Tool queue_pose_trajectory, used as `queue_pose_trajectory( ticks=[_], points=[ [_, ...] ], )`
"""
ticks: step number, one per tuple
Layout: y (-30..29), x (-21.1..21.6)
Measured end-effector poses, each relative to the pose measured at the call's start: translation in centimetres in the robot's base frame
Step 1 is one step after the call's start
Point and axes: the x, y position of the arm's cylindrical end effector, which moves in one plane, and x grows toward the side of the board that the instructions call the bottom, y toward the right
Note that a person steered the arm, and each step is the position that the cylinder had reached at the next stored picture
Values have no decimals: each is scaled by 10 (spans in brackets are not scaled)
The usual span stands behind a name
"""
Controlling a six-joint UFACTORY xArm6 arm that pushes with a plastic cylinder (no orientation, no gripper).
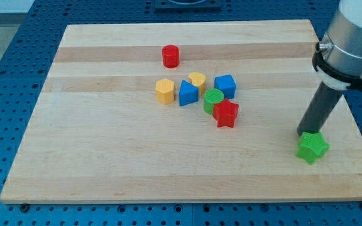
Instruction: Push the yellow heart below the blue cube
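Eight blocks on a pale wooden board (105, 169), logged by position from my tip (301, 132).

1. Green star (312, 148): just beside my tip, toward the view's bottom right; whether they touch cannot be told.
2. Red star (225, 113): to the view's left of my tip, nearest member of the central cluster.
3. Green cylinder (213, 98): left of my tip and slightly higher in the view, pressed against the red star.
4. Blue cube (225, 85): up and left of my tip, at the cluster's top right.
5. Yellow heart (197, 80): up and left of my tip, just beside the blue cube on its left side, level with it.
6. Blue block, wedge-like (188, 93): further left, next to the yellow heart.
7. Yellow block, roughly hexagonal (164, 90): left end of the cluster.
8. Red cylinder (170, 56): far up and left of my tip, standing apart.

End effector: a plain dark rod, carrying nothing, its lower end down at the board surface near the view's right edge, well apart from the cluster.
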Motion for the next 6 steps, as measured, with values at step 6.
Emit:
queue_pose_trajectory(
  ticks=[6],
  points=[
    [-225,-175]
  ],
)
